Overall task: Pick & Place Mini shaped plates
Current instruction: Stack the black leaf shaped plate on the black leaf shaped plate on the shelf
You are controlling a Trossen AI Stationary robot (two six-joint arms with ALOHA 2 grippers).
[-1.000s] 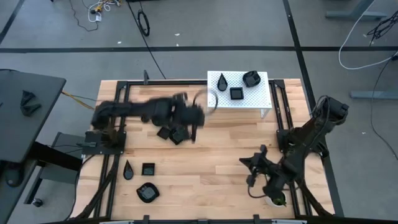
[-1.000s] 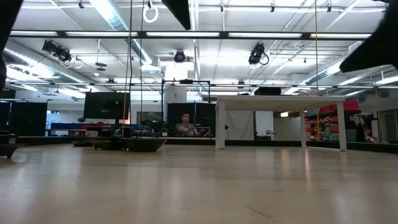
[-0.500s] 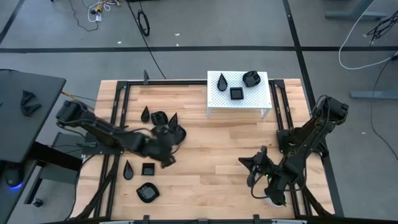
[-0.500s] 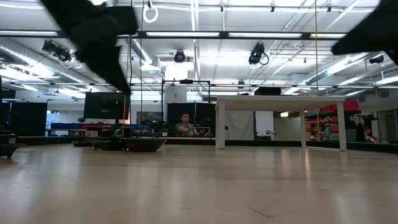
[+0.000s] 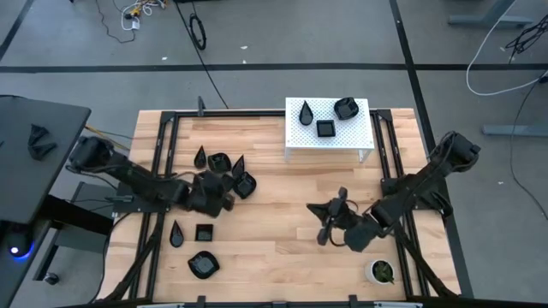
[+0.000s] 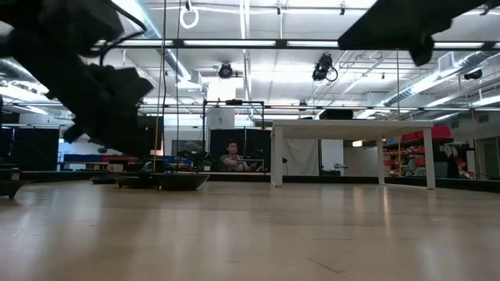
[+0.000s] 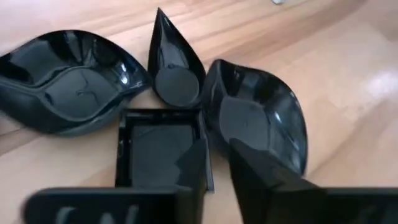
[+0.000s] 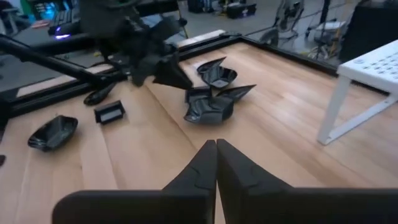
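Note:
A cluster of mini shaped plates (image 5: 233,171) lies on the wooden table left of centre: two rounded ovals (image 7: 68,81) (image 7: 261,118), two teardrops (image 7: 174,68) and a square one (image 7: 155,149). My left gripper (image 7: 217,158) is low over the square plate, open by a narrow gap, one finger over its hollow and one outside its rim. My right gripper (image 8: 216,149) hangs shut and empty above the table's middle right (image 5: 328,224). Three more plates stand on a white stand (image 5: 358,141), and three lie near the left front (image 5: 203,248). My left gripper's fingers (image 7: 261,180) stand on either side of the square plate's side rim (image 7: 206,155), coming down at a slant from the table's left. Whether they touch the rim I cannot tell. The plate lies flat on the table.
A small white pot with a green plant (image 5: 381,271) stands at the near right corner. A black frame (image 5: 163,171) runs along the table's left and right sides. Bare wood lies between the two grippers.
My left gripper has come down from high over the far part of the cluster toward the table's near left, rolling as it went, and now sits low at the square plate. My right gripper has swung toward the table's left and far side, uncovering the pot.

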